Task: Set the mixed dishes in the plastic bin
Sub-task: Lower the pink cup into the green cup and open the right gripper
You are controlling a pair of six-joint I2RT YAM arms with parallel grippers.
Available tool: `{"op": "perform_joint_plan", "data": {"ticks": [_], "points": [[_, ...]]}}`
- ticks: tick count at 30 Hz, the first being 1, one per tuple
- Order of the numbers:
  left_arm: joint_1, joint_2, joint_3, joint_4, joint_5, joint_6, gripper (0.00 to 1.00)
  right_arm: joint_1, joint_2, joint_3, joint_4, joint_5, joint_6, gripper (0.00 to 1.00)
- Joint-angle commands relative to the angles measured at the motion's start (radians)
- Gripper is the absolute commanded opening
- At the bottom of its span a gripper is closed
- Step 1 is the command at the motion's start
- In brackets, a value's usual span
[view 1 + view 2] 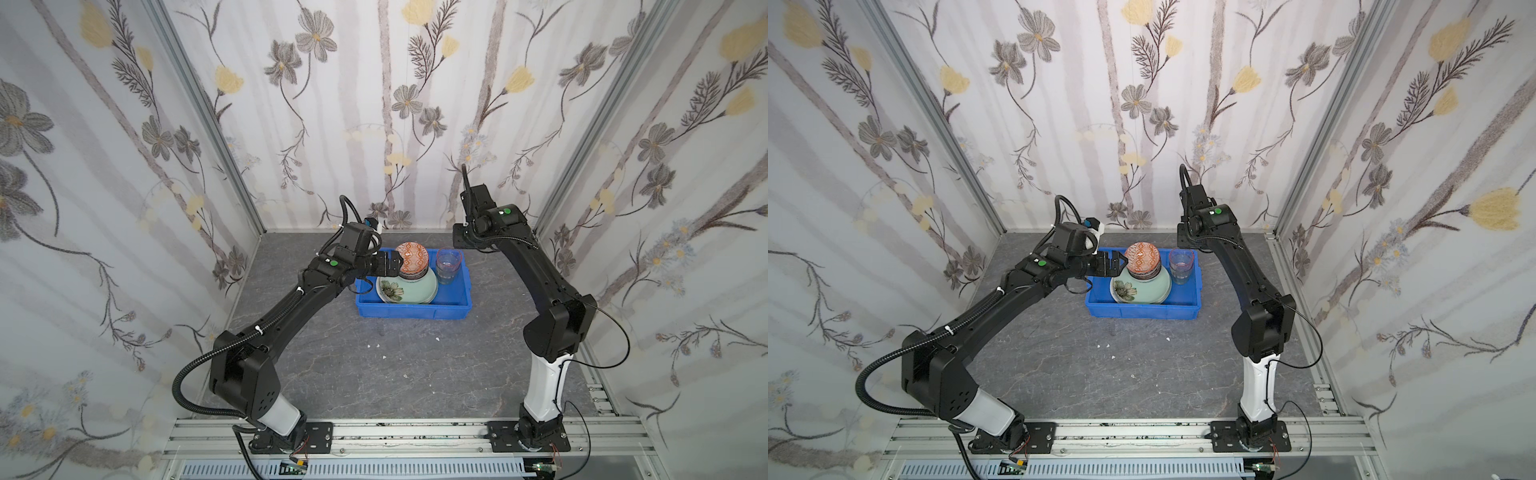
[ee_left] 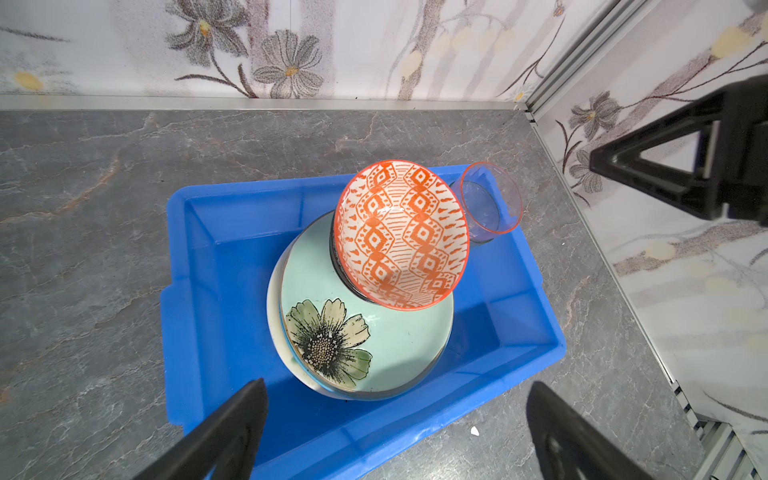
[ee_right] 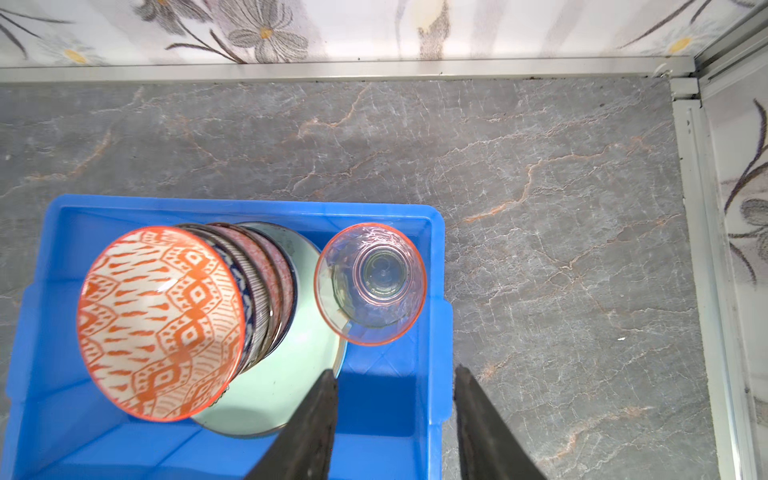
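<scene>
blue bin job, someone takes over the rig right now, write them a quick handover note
Left gripper: open, empty, beside the bowl stack over the blue bin.
Right gripper: jaws apart, empty, above the bin's end by the pink tumbler.
In the bin: mint flower plate on at least one other plate, bowl stack topped by the orange bowl, tumbler upright beside them.
Done: no dish shows outside the bin.
Left: probably just pull both arms clear.

blue bin (image 2: pixel 224 291), orange-patterned bowl (image 2: pixel 401 235), mint flower plate (image 2: pixel 399 340)
</scene>
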Motion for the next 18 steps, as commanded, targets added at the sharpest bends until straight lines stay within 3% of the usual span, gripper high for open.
{"op": "perform_joint_plan", "data": {"ticks": [1, 6, 12, 18], "points": [[0.002, -0.013, -0.007, 0.031, -0.016, 0.004, 1.00, 0.012, -0.056, -0.041, 0.008, 0.025, -0.004, 0.48], [0.002, -0.039, -0.023, 0.052, -0.035, 0.007, 1.00, 0.021, -0.152, -0.138, 0.035, 0.008, -0.002, 0.50], [0.002, -0.083, -0.065, 0.099, -0.059, 0.007, 1.00, 0.023, -0.318, -0.368, 0.142, -0.027, -0.006, 0.54], [0.003, -0.221, -0.242, 0.243, -0.088, 0.025, 1.00, 0.023, -0.550, -0.656, 0.301, -0.075, -0.013, 0.63]]}}
